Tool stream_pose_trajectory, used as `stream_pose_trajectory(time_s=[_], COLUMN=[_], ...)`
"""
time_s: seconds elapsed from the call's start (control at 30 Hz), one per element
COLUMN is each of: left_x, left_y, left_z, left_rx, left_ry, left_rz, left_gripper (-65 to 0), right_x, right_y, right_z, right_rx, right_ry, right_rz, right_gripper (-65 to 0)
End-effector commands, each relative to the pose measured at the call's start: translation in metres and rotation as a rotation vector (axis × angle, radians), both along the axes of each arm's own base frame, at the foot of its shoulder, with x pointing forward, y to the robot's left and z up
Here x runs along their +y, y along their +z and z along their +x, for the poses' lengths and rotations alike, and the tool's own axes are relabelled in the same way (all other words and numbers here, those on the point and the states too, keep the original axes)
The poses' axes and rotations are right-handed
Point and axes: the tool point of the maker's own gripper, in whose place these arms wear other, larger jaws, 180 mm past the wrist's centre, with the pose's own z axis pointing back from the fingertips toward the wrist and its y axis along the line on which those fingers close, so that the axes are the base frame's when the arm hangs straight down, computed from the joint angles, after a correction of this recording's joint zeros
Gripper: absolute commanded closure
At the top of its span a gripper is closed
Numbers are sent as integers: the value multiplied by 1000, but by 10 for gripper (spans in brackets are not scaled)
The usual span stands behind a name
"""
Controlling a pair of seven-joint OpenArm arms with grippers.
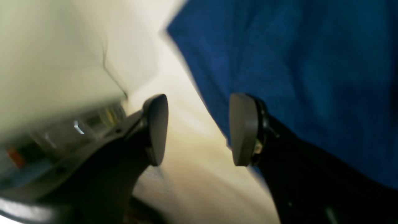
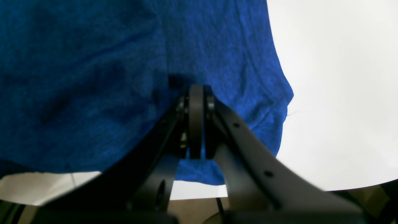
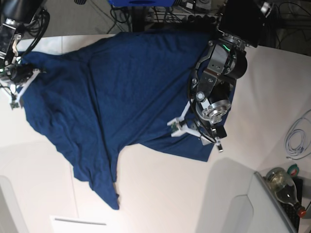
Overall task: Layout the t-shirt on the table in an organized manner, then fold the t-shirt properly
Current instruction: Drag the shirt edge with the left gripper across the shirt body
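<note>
1. The shirt lies spread over the far half of the white desk, rumpled, with one long flap trailing toward the near edge and ending in a point.
2. In the base view the left arm hangs over the shirt's right-hand part, its left pincer low by the cloth's near hem.
3. The left wrist view shows that pincer partly open: one finger stands over bare desk, the other over the shirt, with the cloth's edge running between them. Nothing sits in the gap. The picture is blurred.
4. The right arm is at the far left corner of the base view, its right pincer at the shirt's left end.
5. In the right wrist view that pincer is pressed together on blue cloth, with fabric lying nearly flat around the tips.
6. Bare desk shows just beside that pinched corner.
7. A bottle lies off the desk's near right corner, and a white cable loops nearby.
</note>
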Motion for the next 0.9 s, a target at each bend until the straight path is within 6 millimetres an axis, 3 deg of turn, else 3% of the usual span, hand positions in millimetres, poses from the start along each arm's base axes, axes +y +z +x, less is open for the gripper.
stream_pose_trajectory(time_s=[0.0, 0.17, 0.33, 0.5, 0.7, 0.87], left_x=[13, 35, 46, 34, 21, 6], left_y=[14, 14, -7, -21, -38, -53], left_z=[12, 23, 25, 29, 30, 22], left_rx=[-30, 24, 102, 178, 265, 342], left_ry=[-22, -76, -45, -12, 4, -4], left_rz=[65, 180, 167, 9, -82, -127], left_gripper=[-306, -304, -304, -301, -148, -133], right_x=[-10, -10, -10, -9, -9, -9], right_y=[10, 10, 10, 9, 10, 11], right_z=[8, 7, 7, 7, 8, 10], right_rx=[-33, -31, -31, -31, -35, -39], right_ry=[-1, -2, -2, -3, -3, -3], right_rz=[-27, -25, -25, -24, -24, -24], right_gripper=[-3, -3, -3, -3, -3, -3])
